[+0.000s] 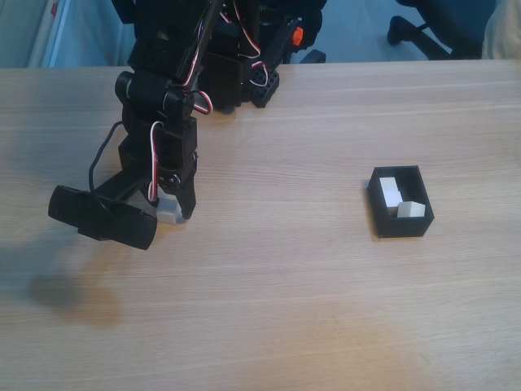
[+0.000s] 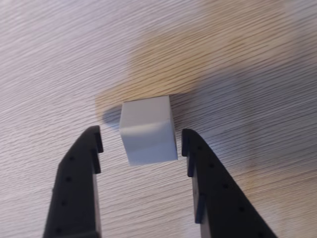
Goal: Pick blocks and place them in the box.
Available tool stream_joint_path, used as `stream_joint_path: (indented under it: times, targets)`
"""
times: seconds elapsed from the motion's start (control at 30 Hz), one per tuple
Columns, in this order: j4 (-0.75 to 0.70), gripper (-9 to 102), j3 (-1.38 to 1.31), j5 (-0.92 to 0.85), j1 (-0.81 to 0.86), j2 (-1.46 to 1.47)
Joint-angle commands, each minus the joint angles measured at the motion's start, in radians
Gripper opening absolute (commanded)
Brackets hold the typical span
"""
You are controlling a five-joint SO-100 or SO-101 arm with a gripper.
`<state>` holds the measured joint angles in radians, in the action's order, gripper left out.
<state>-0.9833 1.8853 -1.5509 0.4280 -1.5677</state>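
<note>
Gripper (image 2: pixel 141 141) straddling 1 block (image 2: pixel 147 130) (untouched), box (image 1: pixel 383 221) holding 2

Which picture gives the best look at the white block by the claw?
The wrist view: the block sits large and unobstructed between the open gripper fingers. In the fixed view the block is small, partly hidden behind the arm.

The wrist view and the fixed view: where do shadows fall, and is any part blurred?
In the wrist view, the small white cube is sharp, a soft brownish shadow spreads on the wooden table behind it, and the black end effector stands open around it. In the fixed view, the picture is slightly soft, and a faint shadow lies below the black webcam; the black open box shows no glare.
</note>
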Motion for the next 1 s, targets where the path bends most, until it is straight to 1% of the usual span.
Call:
stream_joint_path:
  times: [0.0,0.13,0.3,0.43,0.57,0.7,0.83,0.97]
  targets:
    - [0.014,14,-0.044,0.015,-0.009,-0.008]
    - [0.014,12,-0.041,0.021,-0.015,-0.008]
    - [-0.018,0,-0.032,0.043,-0.034,-0.015]
    - [-0.021,0,0.000,0.054,-0.058,-0.060]
    - [-0.046,0,0.041,0.092,-0.115,-0.181]
    - [-0.112,0,0.049,0.186,-0.239,-0.341]
    - [-0.173,0,0.034,0.304,-0.420,-0.482]
    - [-0.201,0,0.017,0.405,-0.607,-0.558]
